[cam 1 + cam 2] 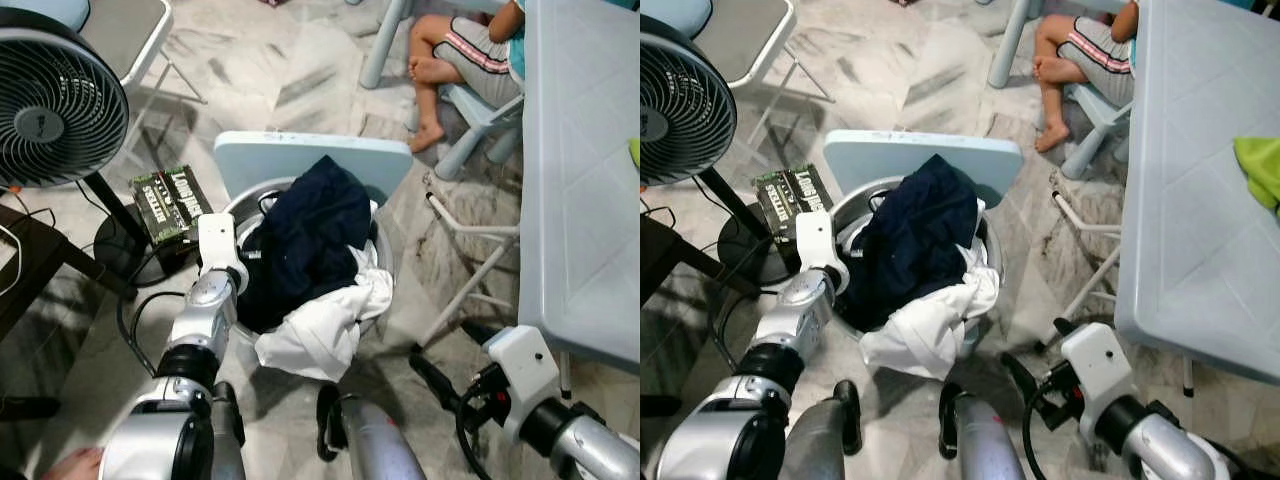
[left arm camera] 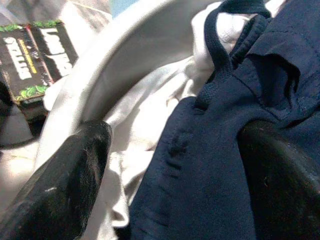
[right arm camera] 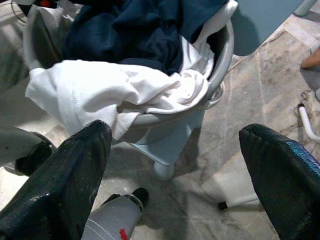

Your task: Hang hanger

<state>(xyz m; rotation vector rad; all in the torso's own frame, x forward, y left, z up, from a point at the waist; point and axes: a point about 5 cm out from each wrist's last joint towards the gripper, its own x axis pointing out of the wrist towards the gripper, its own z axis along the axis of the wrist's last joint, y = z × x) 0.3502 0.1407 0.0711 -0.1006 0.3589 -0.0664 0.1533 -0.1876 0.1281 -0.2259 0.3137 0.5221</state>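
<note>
Nearby: fan (image 1: 45,95), box (image 1: 172,203); left claw (image 2: 170,150) spread wide over navy garment (image 1: 305,235) in basket (image 3: 226,47).

Even, soft daylight fills the room. Head views are sharp, slightly stretched at the edges. A soft shadow lies beneath the table (image 1: 570,200) at 3 o'clock. Wrist views blur near the black fingers (image 2: 60,185).

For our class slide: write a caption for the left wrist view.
Left gripper open over dark blue cloth in a basket of laundry.
</note>
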